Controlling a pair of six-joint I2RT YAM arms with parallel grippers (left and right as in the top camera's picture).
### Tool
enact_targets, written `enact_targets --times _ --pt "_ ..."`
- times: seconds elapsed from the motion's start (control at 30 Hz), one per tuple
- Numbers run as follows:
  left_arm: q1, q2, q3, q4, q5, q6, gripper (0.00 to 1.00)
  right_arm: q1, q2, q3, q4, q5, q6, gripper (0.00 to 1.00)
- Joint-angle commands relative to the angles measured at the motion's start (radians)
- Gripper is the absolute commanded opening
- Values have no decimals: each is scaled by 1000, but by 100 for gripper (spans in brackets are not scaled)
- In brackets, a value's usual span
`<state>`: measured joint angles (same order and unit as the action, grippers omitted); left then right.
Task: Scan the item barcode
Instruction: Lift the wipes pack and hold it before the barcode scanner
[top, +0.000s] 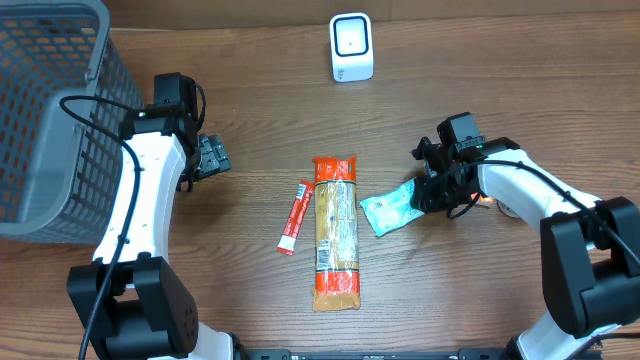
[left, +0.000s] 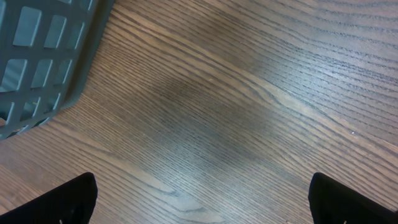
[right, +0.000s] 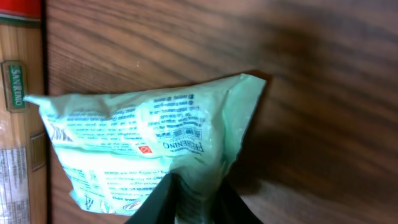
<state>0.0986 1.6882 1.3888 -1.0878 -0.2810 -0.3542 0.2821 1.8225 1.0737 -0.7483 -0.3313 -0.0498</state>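
Observation:
A mint-green packet (top: 388, 211) lies on the wooden table just right of centre, printed side up. My right gripper (top: 426, 194) is shut on its right end. In the right wrist view the two dark fingers pinch the packet (right: 149, 134) at its near edge, gripper (right: 196, 202) at the bottom of the frame. A white barcode scanner (top: 351, 47) stands at the back centre. Over bare wood beside the basket hangs my left gripper (top: 212, 155), open (left: 202, 199) with nothing between its fingertips (left: 74, 200).
A long pasta packet (top: 335, 232) with orange ends lies just left of the green packet, its edge visible as pasta packet (right: 22, 118). A red stick sachet (top: 294, 216) lies further left. A grey mesh basket (top: 50, 110) fills the left side, basket corner (left: 43, 56).

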Motion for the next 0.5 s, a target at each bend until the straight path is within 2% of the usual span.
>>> enact_targets --times 0.0,0.13,0.47 --pt "-1 -21 18 0 -6 26 100 3 -65 40 -18 38 -12 11" --pt "-1 -21 18 0 -6 26 100 3 -150 53 -19 38 -39 4" --pt "-1 -21 18 0 -6 26 100 3 -235 53 -60 -10 -29 4"
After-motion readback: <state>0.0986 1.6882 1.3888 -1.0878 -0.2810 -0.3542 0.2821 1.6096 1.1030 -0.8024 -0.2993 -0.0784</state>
